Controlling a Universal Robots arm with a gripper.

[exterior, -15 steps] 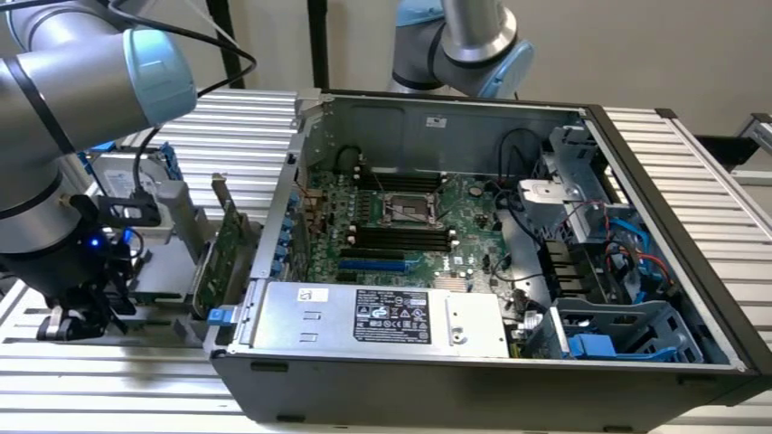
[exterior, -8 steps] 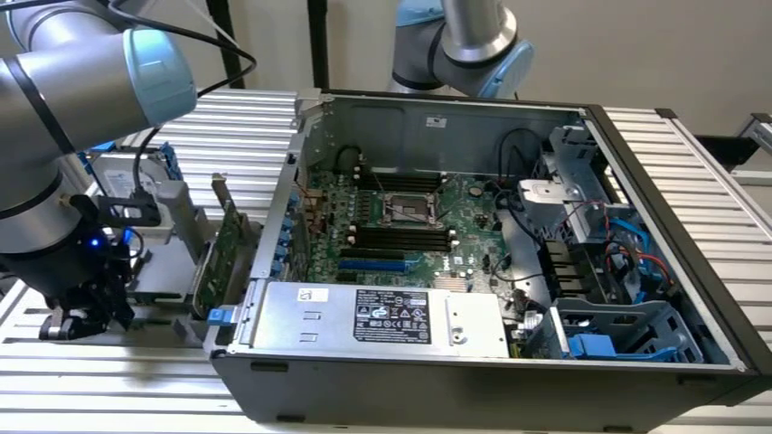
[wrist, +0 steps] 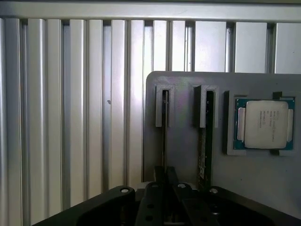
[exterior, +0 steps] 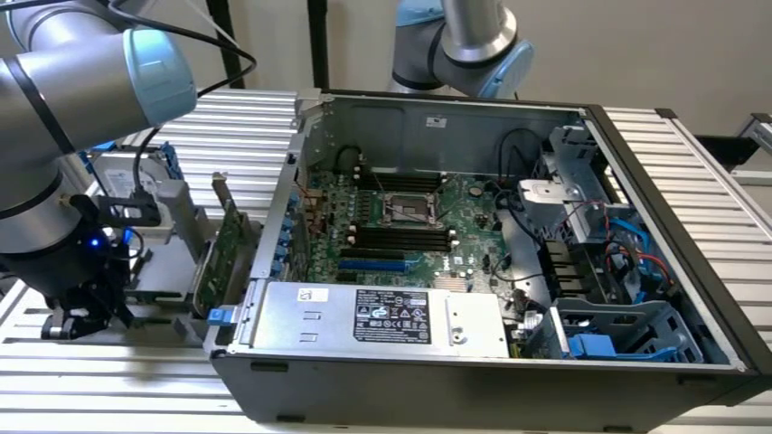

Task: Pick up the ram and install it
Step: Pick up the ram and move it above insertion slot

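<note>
Your gripper [wrist: 164,175] sits low over the gray holder [wrist: 183,150], which is at the exterior view's left of the open PC case [exterior: 483,398]. The ram [wrist: 164,136] stands on its edge in one holder slot, and the gripper is in line w/ it, near its middle. A 2nd stick [wrist: 204,150] stands in the next slot, between the ram and the CPU [wrist: 263,123]. Claw: clenched. The motherboard [exterior: 399,226] is well apart, inside the case.
</note>
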